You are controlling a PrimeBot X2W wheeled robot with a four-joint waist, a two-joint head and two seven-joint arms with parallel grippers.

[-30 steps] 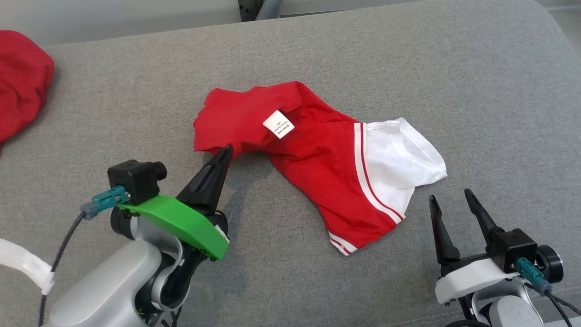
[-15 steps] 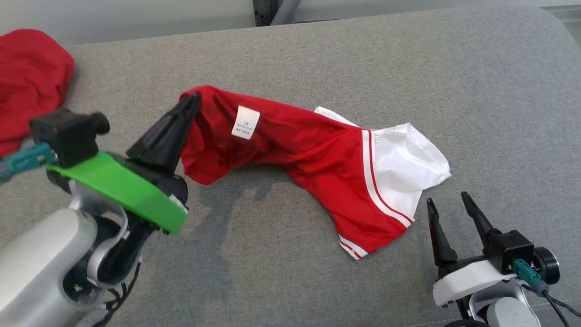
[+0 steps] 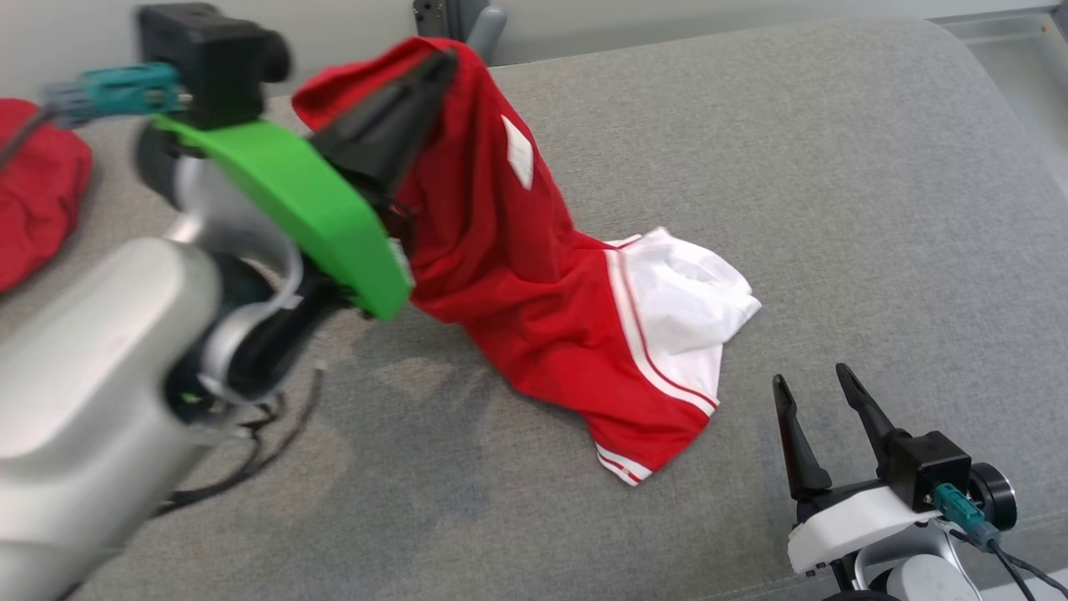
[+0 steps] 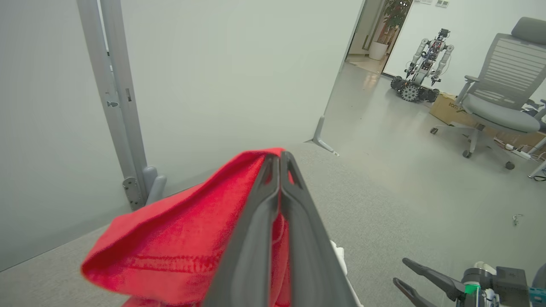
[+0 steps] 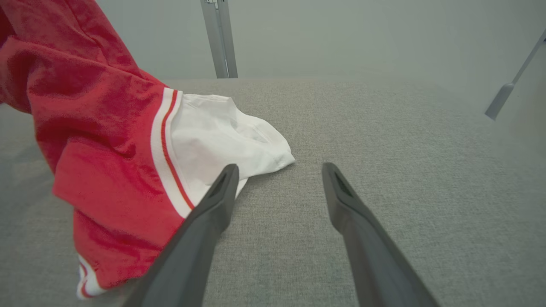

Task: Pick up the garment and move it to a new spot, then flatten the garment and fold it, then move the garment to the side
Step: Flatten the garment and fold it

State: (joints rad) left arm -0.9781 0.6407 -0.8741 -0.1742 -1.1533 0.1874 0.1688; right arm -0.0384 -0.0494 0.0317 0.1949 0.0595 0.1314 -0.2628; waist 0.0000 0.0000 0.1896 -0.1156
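The red short-sleeved garment with white, red-striped trim (image 3: pixel 501 275) is partly off the grey fabric-covered table (image 3: pixel 834 167). One red edge is held up near the top, just left of centre, of the head view, and the cloth drapes steeply down from there to the right. Its lower end, namely the white panel (image 3: pixel 684 300) and the striped hem, lies crumpled on the table near the middle. A white rectangular label (image 3: pixel 519 150) shows on the hanging red part. The left gripper (image 3: pixel 442 63) is clamped on that upper edge. In the left wrist view, its two dark fingers are pressed together at the tips (image 4: pixel 279 155), with red fabric (image 4: pixel 183 247) bunched to the left of them and behind them. The left arm reaches up and forward from the lower left of the head view, and its pale forearm is large and blurred. The green wrist cover (image 3: pixel 309 209) is tilted, and the fingers point up and to the right. The right gripper (image 3: pixel 811 380) sits low at the lower right with its fingers pointing up the view, its jaws spread and nothing between them. In the right wrist view (image 5: pixel 280 168), its fingers stand just above the table. The left finger is close beside the white panel (image 5: pixel 217 136), and contact cannot be confirmed. A second red cloth (image 3: pixel 37 209) lies bunched at the far left edge of the table, well apart from the garment.
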